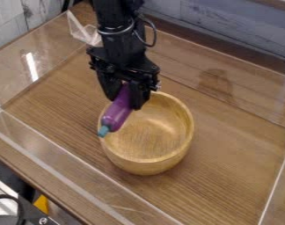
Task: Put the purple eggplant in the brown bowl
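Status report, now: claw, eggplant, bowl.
Claw shut on purple eggplant, lifted, stem end down. Eggplant hangs over brown bowl's near-left rim. Nothing in the way.
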Tool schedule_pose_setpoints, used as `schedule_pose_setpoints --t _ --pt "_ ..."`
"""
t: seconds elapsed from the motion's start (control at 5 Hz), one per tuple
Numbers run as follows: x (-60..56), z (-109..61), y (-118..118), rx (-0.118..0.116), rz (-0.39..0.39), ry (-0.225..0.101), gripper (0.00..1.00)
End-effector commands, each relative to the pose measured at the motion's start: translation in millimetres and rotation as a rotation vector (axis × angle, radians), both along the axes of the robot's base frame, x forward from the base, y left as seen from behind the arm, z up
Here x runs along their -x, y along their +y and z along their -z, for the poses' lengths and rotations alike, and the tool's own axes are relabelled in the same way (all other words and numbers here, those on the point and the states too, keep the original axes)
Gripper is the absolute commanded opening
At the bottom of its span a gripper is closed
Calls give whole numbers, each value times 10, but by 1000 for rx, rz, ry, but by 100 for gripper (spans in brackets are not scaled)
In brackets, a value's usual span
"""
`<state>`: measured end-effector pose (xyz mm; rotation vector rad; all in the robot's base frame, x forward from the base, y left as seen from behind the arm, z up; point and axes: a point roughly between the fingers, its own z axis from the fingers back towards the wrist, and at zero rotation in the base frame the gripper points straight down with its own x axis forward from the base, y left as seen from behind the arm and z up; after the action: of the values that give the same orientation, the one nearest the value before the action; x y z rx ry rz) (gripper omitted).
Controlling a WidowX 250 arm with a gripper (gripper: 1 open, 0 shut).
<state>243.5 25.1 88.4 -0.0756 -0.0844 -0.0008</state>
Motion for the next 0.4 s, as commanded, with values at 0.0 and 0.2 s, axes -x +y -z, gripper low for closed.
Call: schedule_pose_setpoints --t 0.0,0.2 --pt "-3 -111 -29 -15 2 -49 0" --pt "25 -89 -68 -20 4 -46 0"
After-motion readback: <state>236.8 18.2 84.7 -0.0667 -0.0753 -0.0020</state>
